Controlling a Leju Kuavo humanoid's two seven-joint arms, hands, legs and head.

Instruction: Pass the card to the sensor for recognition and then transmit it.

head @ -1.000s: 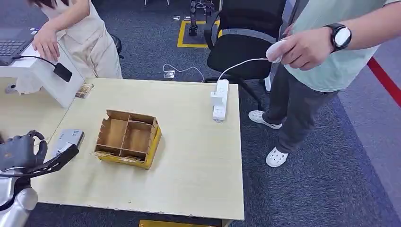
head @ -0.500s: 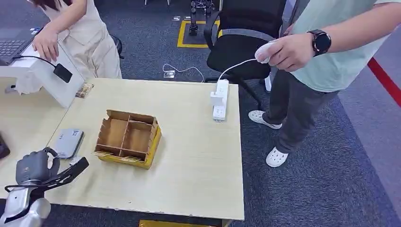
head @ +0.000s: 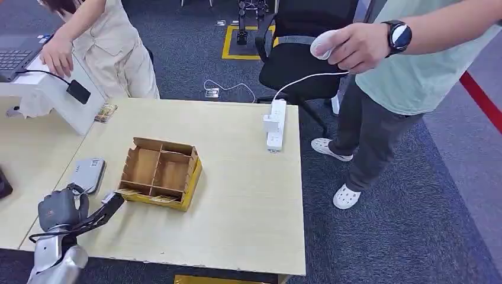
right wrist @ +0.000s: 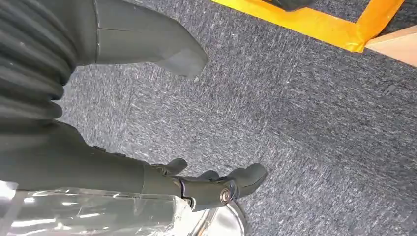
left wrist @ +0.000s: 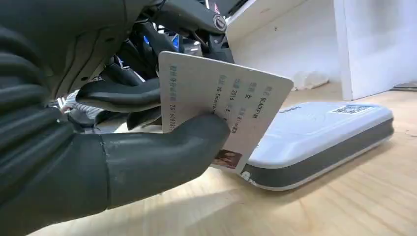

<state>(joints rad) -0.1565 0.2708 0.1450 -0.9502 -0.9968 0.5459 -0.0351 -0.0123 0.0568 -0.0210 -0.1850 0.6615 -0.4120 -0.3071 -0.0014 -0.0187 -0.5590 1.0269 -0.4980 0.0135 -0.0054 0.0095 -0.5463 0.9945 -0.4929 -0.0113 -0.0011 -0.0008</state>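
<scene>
Near the table's [head: 248, 195] front left corner, the left hand [head: 62, 208] pinches a printed ID card [left wrist: 221, 105] between thumb and fingers, tilted beside the grey-white card reader [left wrist: 319, 137]. The right hand [right wrist: 162, 162] hangs over carpet, fingers apart, holding nothing.

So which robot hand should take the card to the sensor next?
The left robot hand: it already pinches the card just beside the sensor. The right robot hand hangs over the carpet, holding nothing.

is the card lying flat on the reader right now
No: in the left wrist view the card is pinched in the left hand and held tilted beside the grey reader, not lying on it.
</scene>
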